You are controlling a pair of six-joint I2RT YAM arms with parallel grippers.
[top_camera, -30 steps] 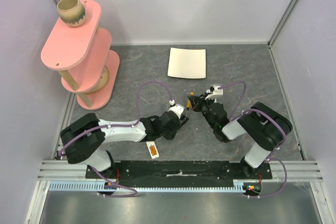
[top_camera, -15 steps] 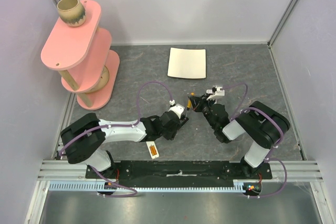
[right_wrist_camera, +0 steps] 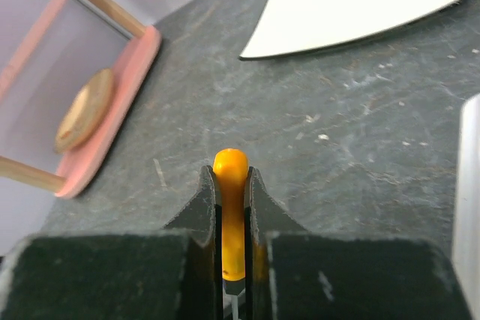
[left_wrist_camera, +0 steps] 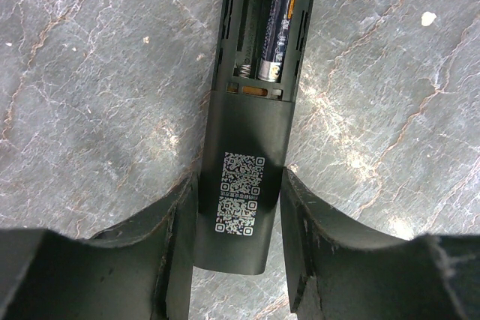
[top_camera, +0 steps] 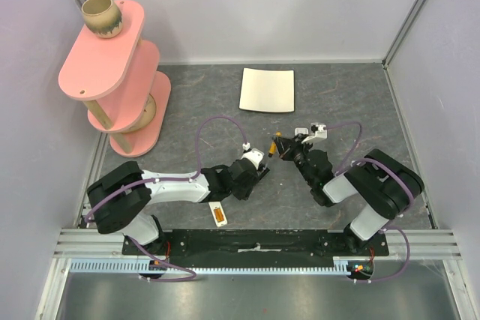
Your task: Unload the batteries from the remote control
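The remote control is a black bar lying back up on the grey table, with a QR label and its battery bay uncovered. One dark-wrapped battery lies in the bay's right slot. The left slot holds only a spring. My left gripper is shut on the remote's near end, a finger on each side. Just right of the remote's far end, my right gripper is shut on an orange-handled screwdriver, held above the table.
A pink tiered shelf with a mug on top stands at the back left. A white sheet lies at the back centre. A small white piece with an orange strip lies near the front edge, by the left arm.
My right arm has drawn back a little to the right, away from the remote, with the orange-handled screwdriver still between its fingers. The left arm and the remote have not moved.
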